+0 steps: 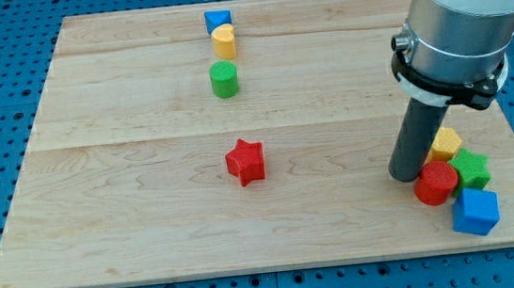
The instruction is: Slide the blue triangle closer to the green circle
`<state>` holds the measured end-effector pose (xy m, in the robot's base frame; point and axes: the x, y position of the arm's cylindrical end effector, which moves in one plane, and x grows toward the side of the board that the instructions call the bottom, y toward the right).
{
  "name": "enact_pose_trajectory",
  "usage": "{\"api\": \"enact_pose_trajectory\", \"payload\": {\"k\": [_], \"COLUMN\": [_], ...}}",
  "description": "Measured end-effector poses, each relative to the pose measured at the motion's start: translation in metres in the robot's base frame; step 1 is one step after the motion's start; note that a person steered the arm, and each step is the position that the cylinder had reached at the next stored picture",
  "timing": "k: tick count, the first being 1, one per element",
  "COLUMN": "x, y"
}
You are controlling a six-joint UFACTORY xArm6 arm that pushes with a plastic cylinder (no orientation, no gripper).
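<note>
The blue triangle (218, 19) lies near the view's top, just above a yellow block (224, 41) and touching it. The green circle (224, 79) stands a little below the yellow block, apart from it. My tip (404, 176) is at the view's right, far from both, right beside the left edge of a red cylinder (437, 183).
A red star (245, 161) lies near the board's middle. At the lower right a cluster holds the red cylinder, a yellow block (445, 143), a green star (471, 169) and a blue cube (475, 212). The wooden board (130, 203) ends close to the cluster.
</note>
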<state>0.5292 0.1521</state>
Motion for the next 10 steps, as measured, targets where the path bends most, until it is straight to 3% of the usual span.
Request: {"api": "enact_pose_trajectory", "payload": {"k": [2, 4, 6, 7, 8, 10], "x": [-0.054, -0.175, -0.304, -0.337, -0.337, -0.335], "y": [-0.109, -0.077, -0.088, -0.107, -0.108, -0.201]}}
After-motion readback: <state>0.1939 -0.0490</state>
